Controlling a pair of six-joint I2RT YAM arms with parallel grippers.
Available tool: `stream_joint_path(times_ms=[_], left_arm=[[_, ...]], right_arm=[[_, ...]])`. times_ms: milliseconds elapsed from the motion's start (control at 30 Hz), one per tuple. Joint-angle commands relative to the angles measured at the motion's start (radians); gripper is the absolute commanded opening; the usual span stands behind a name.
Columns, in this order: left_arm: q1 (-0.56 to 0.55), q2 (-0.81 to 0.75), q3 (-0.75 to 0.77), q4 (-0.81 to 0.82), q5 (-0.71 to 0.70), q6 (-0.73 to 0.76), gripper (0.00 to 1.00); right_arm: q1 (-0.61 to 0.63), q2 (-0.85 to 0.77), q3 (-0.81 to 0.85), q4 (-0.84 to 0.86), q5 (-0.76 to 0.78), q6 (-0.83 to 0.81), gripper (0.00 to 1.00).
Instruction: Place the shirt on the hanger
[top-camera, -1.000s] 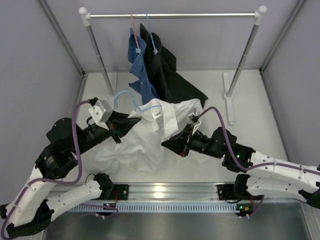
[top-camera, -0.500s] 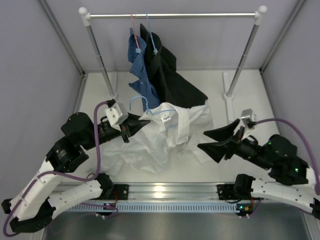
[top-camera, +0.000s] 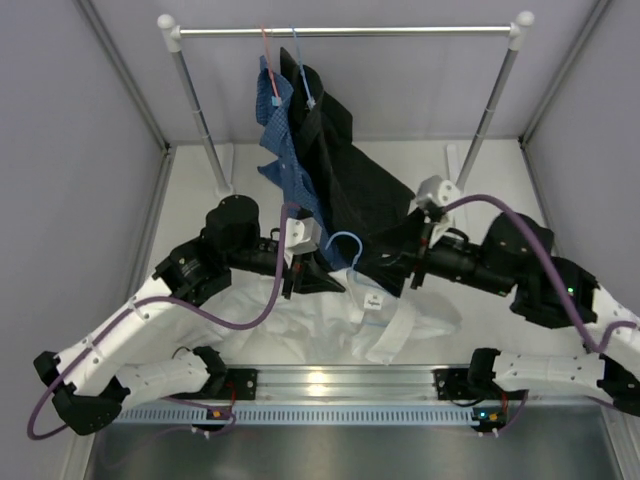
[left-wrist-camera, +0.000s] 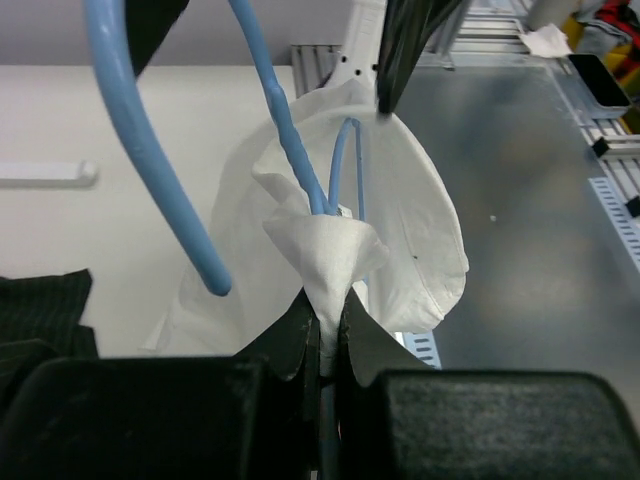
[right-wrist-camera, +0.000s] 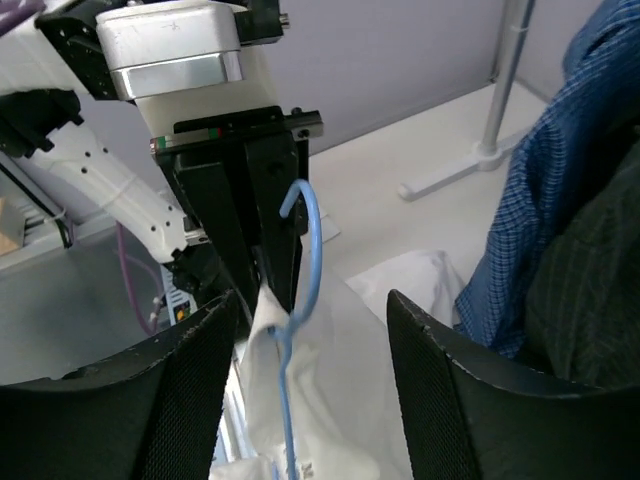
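Pinches a fold of the thin white collared shirt (left-wrist-camera: 330, 250) against the light-blue wire hanger (left-wrist-camera: 290, 140) in the left gripper (left-wrist-camera: 323, 322), high over the middle of the table, with the right gripper (right-wrist-camera: 312, 310) gaping wide and empty alongside. Calls for a firm grip and slow threading.

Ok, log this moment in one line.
left gripper: shut on thin white collared shirt | right gripper: open, facing light-blue wire hanger
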Motion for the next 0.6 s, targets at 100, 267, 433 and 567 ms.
stream_joint_path(times_ms=[100, 267, 433, 567], left_arm=[[-0.017, 0.012, 0.053, 0.050, 0.189, 0.010, 0.00], [-0.025, -0.010, 0.055, 0.048, 0.168, 0.025, 0.00], [-0.025, -0.013, 0.052, 0.048, 0.171, 0.035, 0.00], [-0.023, -0.010, 0.064, 0.048, 0.139, 0.030, 0.00]], right_arm=[[-0.038, 0.094, 0.064, 0.027, -0.187, -0.020, 0.53], [-0.072, 0.065, -0.018, 0.137, -0.286, 0.040, 0.40], [-0.101, 0.042, -0.090, 0.228, -0.369, 0.088, 0.25], [-0.113, 0.045, -0.100, 0.271, -0.399, 0.108, 0.00]])
